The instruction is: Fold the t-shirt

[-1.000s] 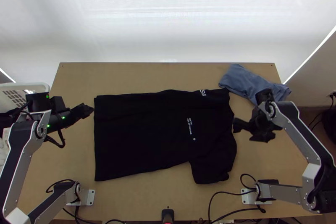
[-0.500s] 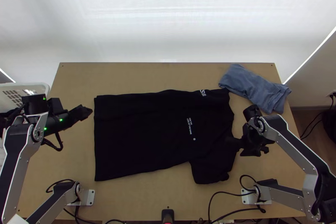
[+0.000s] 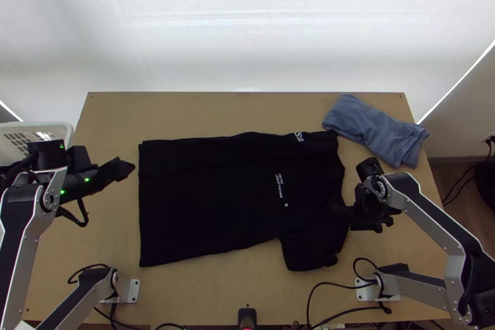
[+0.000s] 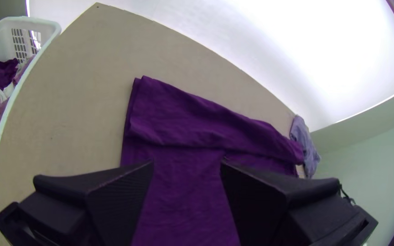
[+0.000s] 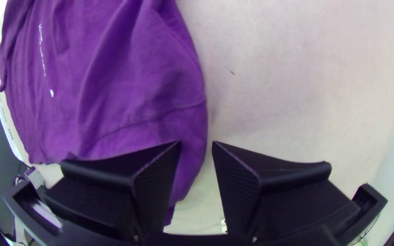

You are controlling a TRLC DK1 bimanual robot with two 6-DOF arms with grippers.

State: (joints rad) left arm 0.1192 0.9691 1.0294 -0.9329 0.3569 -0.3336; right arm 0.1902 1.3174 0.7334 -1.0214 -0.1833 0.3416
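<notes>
Below the parted fingers of the right hand [image 5: 196, 143] lay the sleeve-side edge of the black cloth t-shirt [image 5: 137, 91], its far side folded in and its hem beside the parted left hand [image 4: 187, 161], so pinching every layer before lifting seemed wisest.

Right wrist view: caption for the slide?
Open right gripper at the edge of the black t-shirt's sleeve, fingers apart.

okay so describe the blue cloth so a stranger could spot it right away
Find the light wooden table and go to its far right corner. There, near the black t-shirt, lies the blue cloth, in a narrow bundle. It's smaller than the shirt, and blue-grey.
</notes>
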